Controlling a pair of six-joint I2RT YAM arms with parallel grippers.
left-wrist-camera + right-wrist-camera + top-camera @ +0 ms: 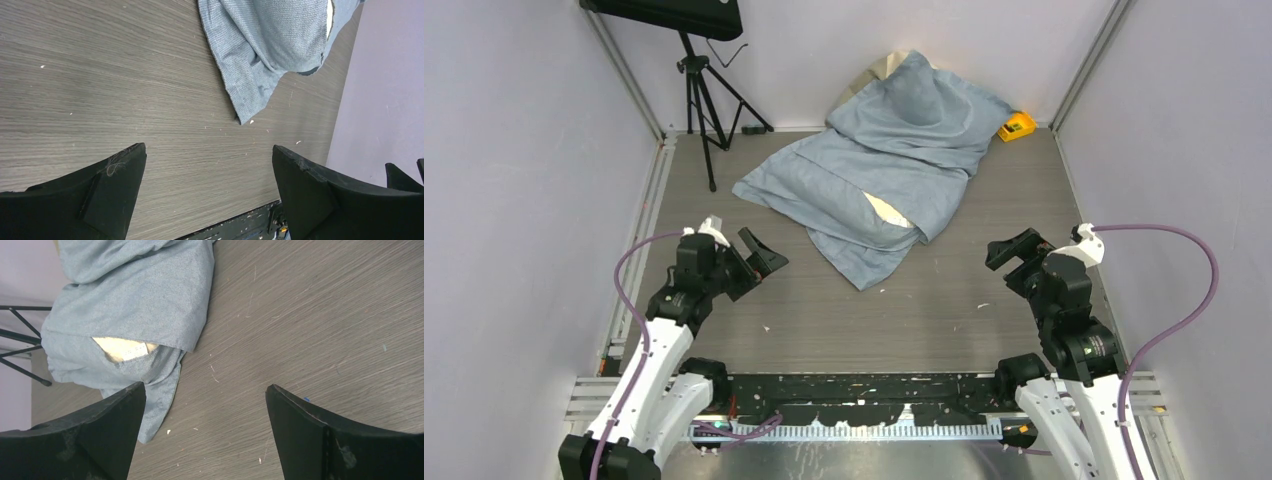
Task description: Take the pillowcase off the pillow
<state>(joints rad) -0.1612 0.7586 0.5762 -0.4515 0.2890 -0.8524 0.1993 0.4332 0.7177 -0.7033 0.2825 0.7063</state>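
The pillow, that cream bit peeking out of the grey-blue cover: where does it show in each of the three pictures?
Top view: the pillow is a cream patch in the pillowcase opening, near the middle.
Left wrist view: only a thin pale sliver at the top, right of centre.
Right wrist view: a cream patch with a white tag, left of centre.
Shared landmark: the pillowcase's loose pointed corner.

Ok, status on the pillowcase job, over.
Left claw open, right claw open, both empty. Pillowcase on pillow, cream corner showing. Tripod far left, not blocking.
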